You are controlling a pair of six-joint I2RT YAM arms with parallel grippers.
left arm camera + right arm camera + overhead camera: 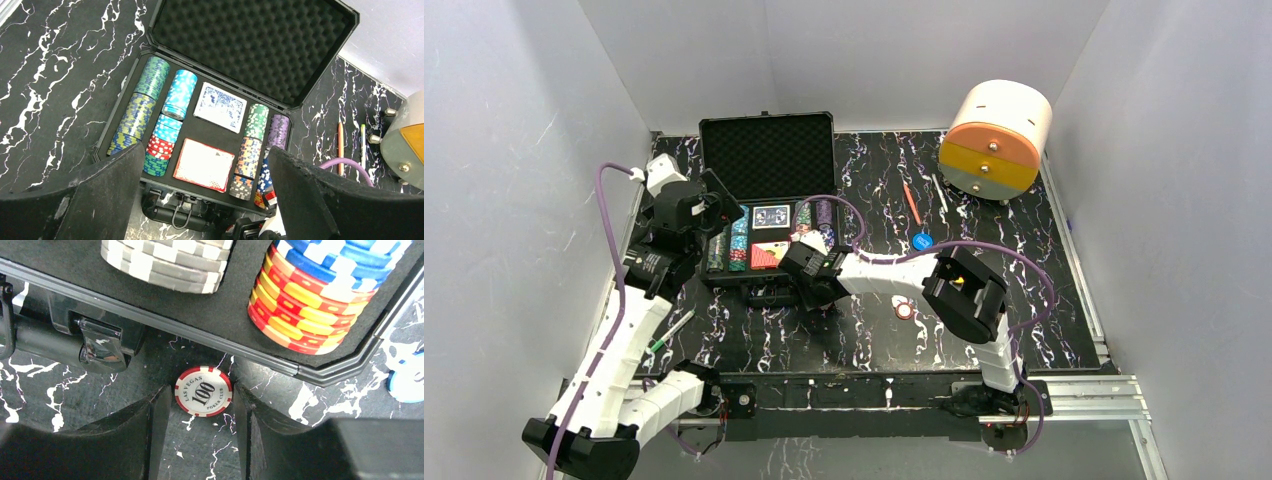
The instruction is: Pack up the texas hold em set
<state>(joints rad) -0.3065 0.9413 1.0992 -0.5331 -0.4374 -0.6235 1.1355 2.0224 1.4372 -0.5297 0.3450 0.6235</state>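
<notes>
The black case [769,155] lies open, foam lid up [250,45]. Rows of striped poker chips [150,100] fill its slots, with a blue-backed deck [220,106] and a red-bordered deck [204,165] between them. My right gripper [809,272] is at the case's front right corner. It is closing on a red-and-white "100" chip [203,391] lying on the table just outside the front wall [150,315]. My left gripper [205,200] hovers open and empty over the case's left side [722,205].
A blue round button [922,240] and a red-and-white disc [905,311] lie on the table right of the case. An orange pen [911,203] and a white pen [940,192] lie further back. A big white-and-orange cylinder [996,140] stands back right. White walls enclose the table.
</notes>
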